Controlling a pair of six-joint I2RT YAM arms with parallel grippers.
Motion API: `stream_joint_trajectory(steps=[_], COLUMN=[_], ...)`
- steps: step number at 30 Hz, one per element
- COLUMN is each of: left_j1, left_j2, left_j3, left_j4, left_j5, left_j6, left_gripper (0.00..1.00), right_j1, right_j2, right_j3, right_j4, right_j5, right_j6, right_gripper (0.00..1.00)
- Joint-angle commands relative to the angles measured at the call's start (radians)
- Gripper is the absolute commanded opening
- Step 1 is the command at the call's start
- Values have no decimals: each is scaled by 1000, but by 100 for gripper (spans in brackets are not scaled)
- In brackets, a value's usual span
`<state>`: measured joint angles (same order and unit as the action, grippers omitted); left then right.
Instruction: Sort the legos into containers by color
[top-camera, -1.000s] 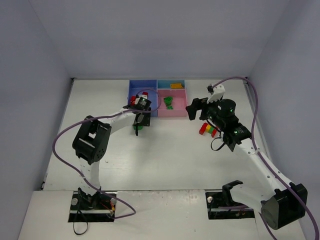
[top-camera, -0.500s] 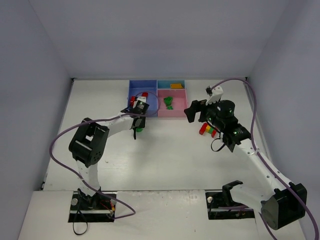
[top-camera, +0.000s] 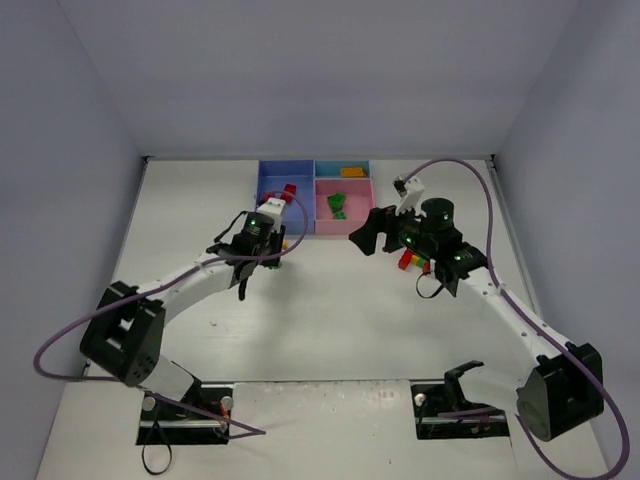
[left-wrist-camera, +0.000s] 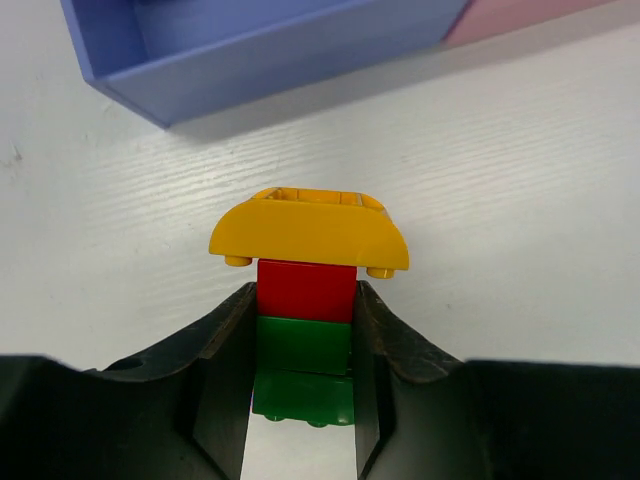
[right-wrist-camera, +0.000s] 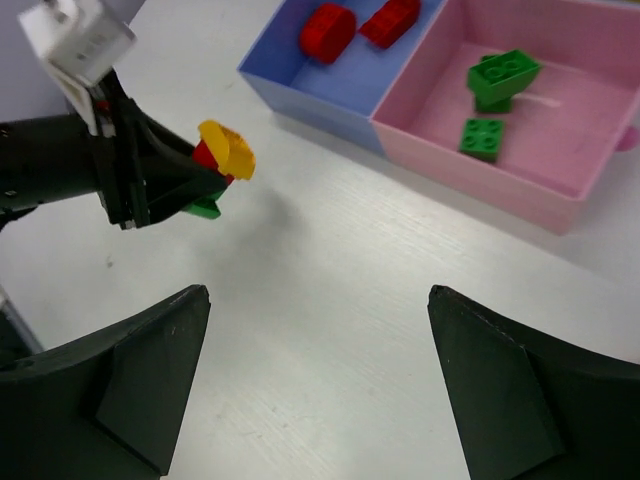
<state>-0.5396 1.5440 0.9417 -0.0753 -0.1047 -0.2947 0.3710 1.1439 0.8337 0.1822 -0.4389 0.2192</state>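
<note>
My left gripper (left-wrist-camera: 304, 335) is shut on a lego stack (left-wrist-camera: 305, 300) of green, red and a rounded yellow top piece. It holds the stack just in front of the blue tray (left-wrist-camera: 250, 55). In the top view the left gripper (top-camera: 272, 247) is near the blue tray's (top-camera: 268, 186) front edge. My right gripper (right-wrist-camera: 320, 295) is open and empty over the table, facing the held stack (right-wrist-camera: 222, 158). Red legos (right-wrist-camera: 327, 30) lie in the blue tray, green legos (right-wrist-camera: 500, 78) in the pink tray (right-wrist-camera: 590, 140), and a yellow one (top-camera: 351, 171) in the teal tray (top-camera: 330, 169).
Another stack of red, yellow and green legos (top-camera: 409, 259) lies on the table under my right arm, right of the pink tray (top-camera: 358, 215). Walls close the table on the left, back and right.
My left arm has risen a little, keeping the stack near the blue tray's front. My right gripper has moved left toward the middle of the table.
</note>
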Motion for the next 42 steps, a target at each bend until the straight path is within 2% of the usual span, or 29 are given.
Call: stream_joint_trajectory(steps=[1,3,7,15,35,40,42], left_j1=[-11,-17,-25,-39,-45,-46,-49], left_j2=[-165,-232,-329,-458,-521,-522,-519], left_j3=[-49,-86,-174,-253,-288,-293,-294], left_j4=[187,219,296,322,338,347,353], left_j5=[101,176,224,321,456,479,481], left_j6=[156,213,326,482,575,575,572], left_gripper=[5,5,5,5,5,5,5], right_j1=[34,55,144,216,281,282,287], right_j2=[56,97,161,272,412,444,451], right_j3=[62,93,157,257,311,315,320], right_j4=[57,57,56,71,138,155,166], right_j5=[-141,-165,-178,-178,-205,-218,-233], right_j6=[87,115,186,293,344,344,344], right_gripper=[87,87,87,87,78,71,64])
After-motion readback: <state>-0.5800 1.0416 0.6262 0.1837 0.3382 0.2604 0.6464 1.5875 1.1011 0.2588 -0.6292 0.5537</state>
